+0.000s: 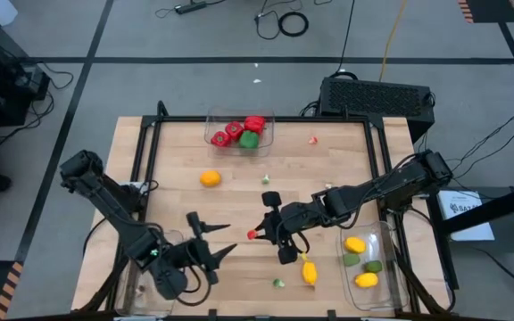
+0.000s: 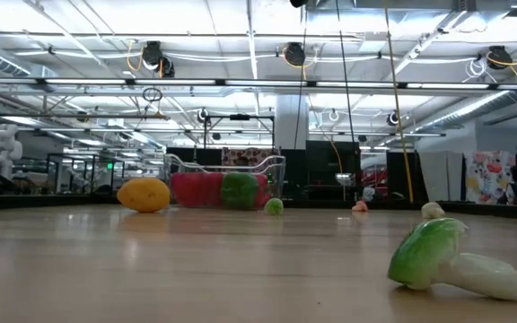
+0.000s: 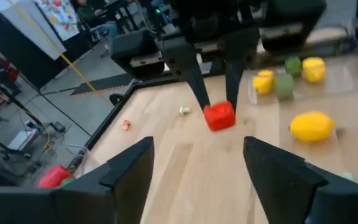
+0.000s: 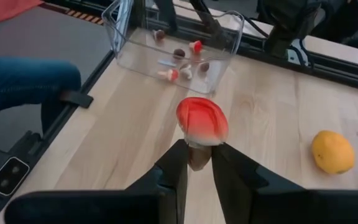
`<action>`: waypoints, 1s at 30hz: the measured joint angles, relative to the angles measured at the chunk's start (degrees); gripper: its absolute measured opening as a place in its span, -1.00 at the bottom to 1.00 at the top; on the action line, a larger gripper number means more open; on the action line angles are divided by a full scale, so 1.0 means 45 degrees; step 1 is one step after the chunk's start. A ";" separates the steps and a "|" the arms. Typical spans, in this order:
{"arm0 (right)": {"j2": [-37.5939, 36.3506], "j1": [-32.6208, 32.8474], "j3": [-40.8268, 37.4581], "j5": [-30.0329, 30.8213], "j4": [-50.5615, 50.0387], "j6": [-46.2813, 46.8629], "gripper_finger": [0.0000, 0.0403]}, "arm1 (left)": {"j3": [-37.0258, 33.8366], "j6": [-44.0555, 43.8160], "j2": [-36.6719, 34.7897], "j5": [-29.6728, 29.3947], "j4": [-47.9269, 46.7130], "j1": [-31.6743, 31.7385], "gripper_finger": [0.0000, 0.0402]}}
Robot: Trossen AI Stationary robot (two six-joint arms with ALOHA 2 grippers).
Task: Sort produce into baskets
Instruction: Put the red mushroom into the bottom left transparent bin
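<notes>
No legible text anywhere, white box (image 1: pixel 465 206) beside table bears print (too small to read)

The high view is looking straight down on the whole table (image 1: pixel 239 196); the low view is skimming level across it. Both are showing the far basket (image 1: pixel 239 131) of peppers.

Overhead lighting bright, even; source: ceiling strip lamps (image 2: pixel 240 56) in low view, slightly overexposed. Soft, short shadows beneath arms on surface (image 1: pixel 239 205) in high view. Low view: near cabbage piece (image 2: pixel 447 260) soft-focused, surface foreground blurred, mild sheen on wood. Left wrist view: own fingers (image 3: pixel 126 177) blurred at close range; whole frame slightly smeared. Right wrist view: red mushroom cap (image 4: pixel 202 120) blurred, clear bin (image 4: pixel 173 43) beyond sharper, faint glare on its rim.
</notes>
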 joint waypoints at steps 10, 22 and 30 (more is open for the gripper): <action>0.0000 -0.0002 0.0000 0.0102 0.0034 -0.0051 -0.67 | 0.0005 0.1593 0.1387 -0.0292 0.4942 0.0459 0.33; -0.0583 0.0066 0.0000 0.0624 -0.1484 0.0430 -0.67 | 0.0023 -0.0270 0.0698 -0.2893 0.0373 -0.0146 0.33; -0.0656 0.0095 0.0000 0.1039 -0.1443 0.0166 -0.67 | -0.2611 -0.1710 0.0951 -0.0759 0.4851 0.0181 0.33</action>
